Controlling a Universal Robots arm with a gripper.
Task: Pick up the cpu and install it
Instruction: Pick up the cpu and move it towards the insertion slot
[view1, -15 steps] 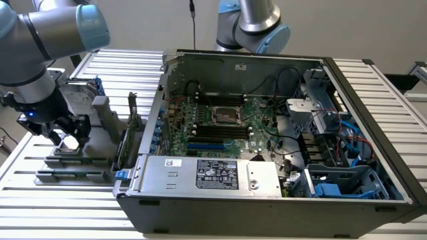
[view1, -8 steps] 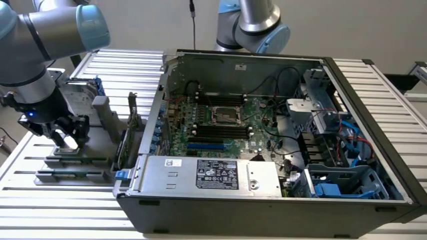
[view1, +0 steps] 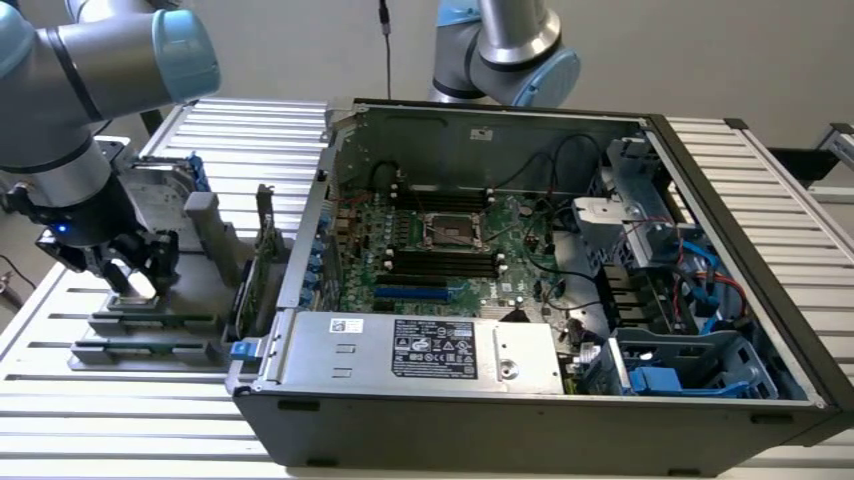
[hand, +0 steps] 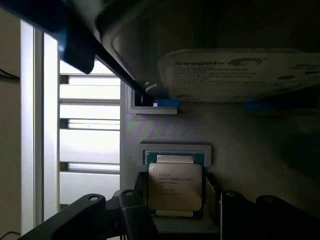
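The cpu, a small square chip with a pale metal top, lies flat in a recess of the grey holder. My gripper is down over it, closed on it, one dark finger against one edge and the other finger against the opposite edge. In the exterior view the gripper stands low over the grey holder on the exterior view's left, outside the computer case. The dark socket frame sits in the middle of the green motherboard, uncovered.
A silver hard drive with a blue bracket stands upright just behind the cpu's recess. The open computer case holds a power supply, cables and drive cages. A second arm rises behind the case. Slatted table surface surrounds everything.
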